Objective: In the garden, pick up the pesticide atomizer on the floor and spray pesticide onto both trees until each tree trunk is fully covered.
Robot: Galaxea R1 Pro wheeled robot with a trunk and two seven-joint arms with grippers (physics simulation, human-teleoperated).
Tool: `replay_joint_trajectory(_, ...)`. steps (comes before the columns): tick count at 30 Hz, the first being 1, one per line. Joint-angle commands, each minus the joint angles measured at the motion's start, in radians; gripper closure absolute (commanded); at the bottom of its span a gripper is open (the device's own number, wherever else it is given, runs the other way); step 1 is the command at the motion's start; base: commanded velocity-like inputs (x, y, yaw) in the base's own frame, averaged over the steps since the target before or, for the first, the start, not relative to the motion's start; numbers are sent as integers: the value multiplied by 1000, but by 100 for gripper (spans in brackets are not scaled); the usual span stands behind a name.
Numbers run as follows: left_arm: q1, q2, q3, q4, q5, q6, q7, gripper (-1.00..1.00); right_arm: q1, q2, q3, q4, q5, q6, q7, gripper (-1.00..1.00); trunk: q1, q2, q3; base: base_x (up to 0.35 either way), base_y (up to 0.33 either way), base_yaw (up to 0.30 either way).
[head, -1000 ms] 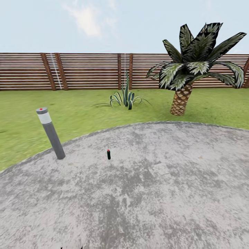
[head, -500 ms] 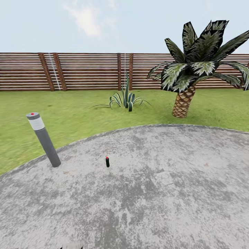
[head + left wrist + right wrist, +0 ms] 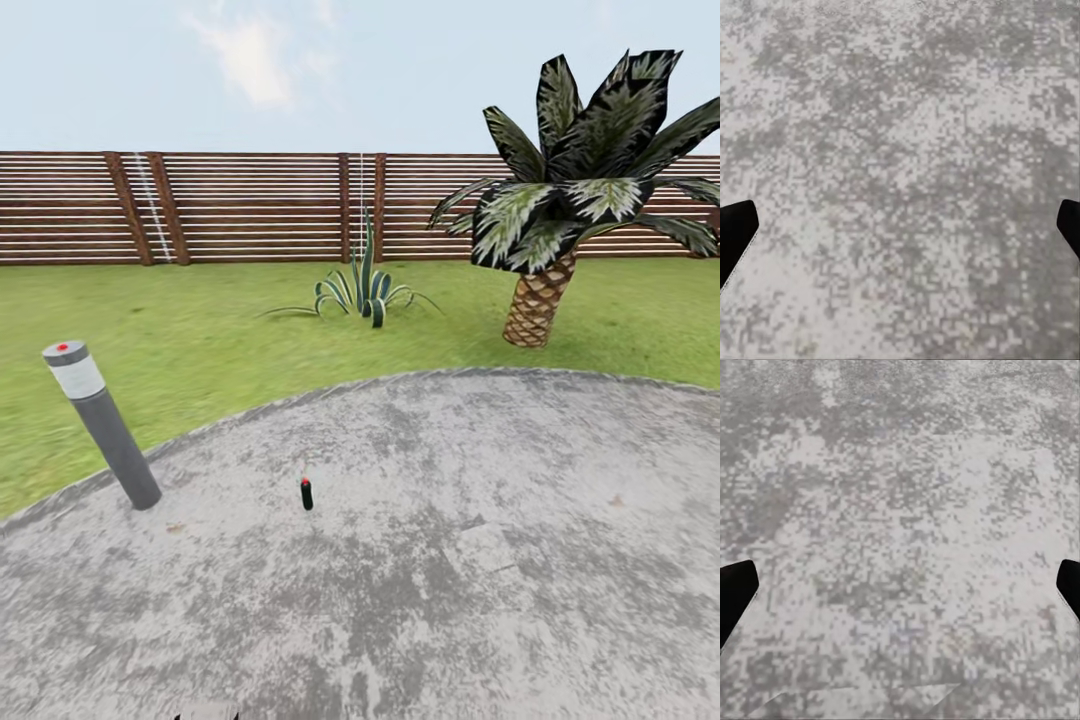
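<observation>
The pesticide atomizer (image 3: 306, 494) is a small dark bottle with a red top, standing upright on the grey paved floor of the garden, a few metres ahead of me and slightly left of centre. One tree and its trunk are in view. My left gripper (image 3: 900, 232) is open, its black fingertips (image 3: 735, 234) far apart over bare pavement with nothing between them. My right gripper (image 3: 900, 592) is open as well, its fingertips (image 3: 735, 592) spread wide above the same mottled paving.
A grey bollard lamp (image 3: 100, 428) leans at the pavement's left edge. On the lawn (image 3: 200, 330) beyond stand a spiky agave (image 3: 362, 285) and a short palm (image 3: 540, 300) with a scaly trunk. A brown slatted fence (image 3: 250, 205) closes the back.
The whole head view has shifted: the camera has advanced, so the atomizer and the bollard sit lower and larger in the picture. Nothing in the scene itself has moved.
</observation>
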Motion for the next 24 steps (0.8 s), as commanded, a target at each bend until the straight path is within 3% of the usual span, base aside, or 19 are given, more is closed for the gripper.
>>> replay_joint_trajectory(1,-1,0,1,1,1,-4,1,-100,0,0,0,1,1,-3,0,-100,0,0,-1,339,-26,0)
replay_joint_trajectory(24,0,0,1,1,0,-4,1,-100,0,0,0,-1,0,-2,0,-100,0,0,-1,299,-137,0)
